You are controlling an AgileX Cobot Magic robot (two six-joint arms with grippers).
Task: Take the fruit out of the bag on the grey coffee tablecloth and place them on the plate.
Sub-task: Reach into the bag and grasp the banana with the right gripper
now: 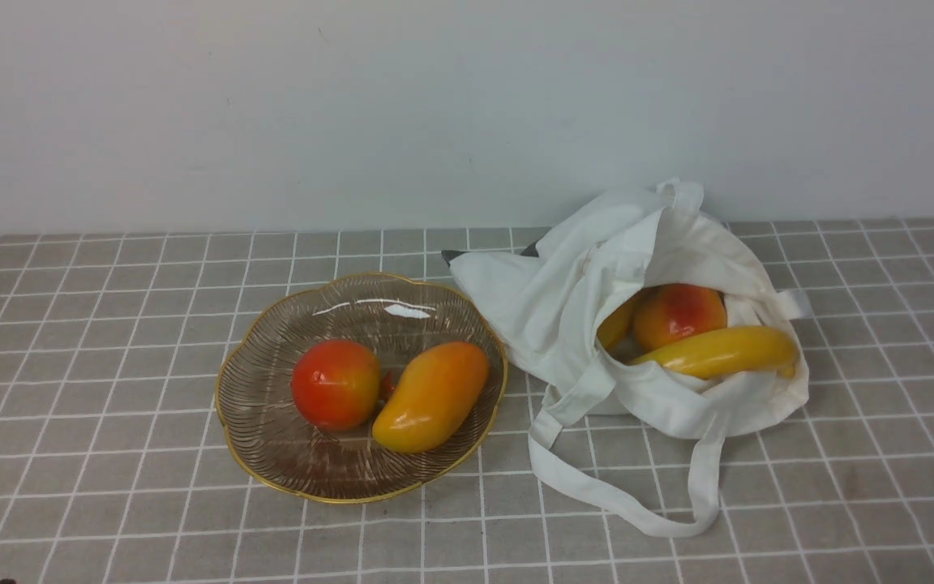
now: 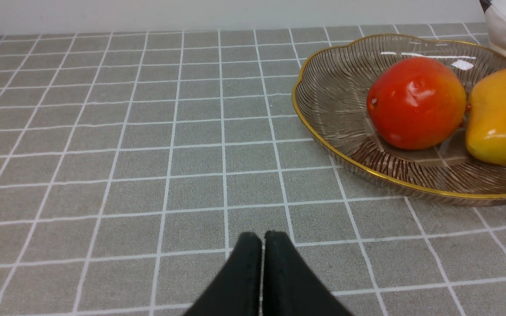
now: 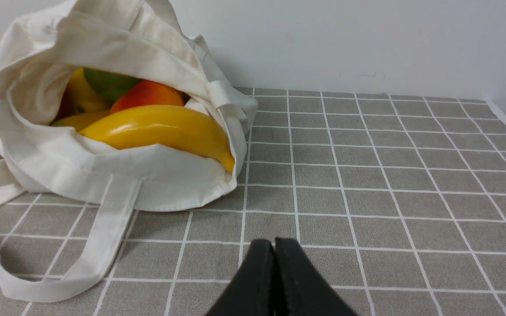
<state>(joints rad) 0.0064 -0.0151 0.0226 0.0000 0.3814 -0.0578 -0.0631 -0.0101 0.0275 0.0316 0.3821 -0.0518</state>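
At the far left, my left tool (image 2: 262, 237) hung low over the grey-brown tablecloth with thin white grid lines (image 2: 103, 131) covering the tabletop. Its black fingers were pressed together on nothing.

The first risk I saw was at the shallow, ribbed brown glass plate with the scalloped gold rim (image 1: 272, 454). It carried a round red-orange fruit (image 1: 336, 384) touching an orange-yellow mango-shaped fruit (image 1: 432, 396). Both looked glossy, and I judged that another piece set down against them could nudge one over the low rim.

Further right, the soft white cloth bag (image 1: 548, 300) lay slumped on its side with its mouth towards me. Its long strap (image 1: 708, 478) looped loosely over the cloth in front. I expected a closing tool might pinch fabric along with fruit, or catch that loop and drag the whole bag. The long yellow banana (image 1: 718, 351) looked slick and curved, so a grip near its end might slip.

The plate lay ahead of the left tool, clearly apart from it. The banana lay across the bag's mouth, with a second round red-orange fruit (image 1: 678, 314) just behind it. Both lay ahead of my right tool (image 3: 274, 243), which was also pinched shut and empty, well short of the bag and clearly apart from it.
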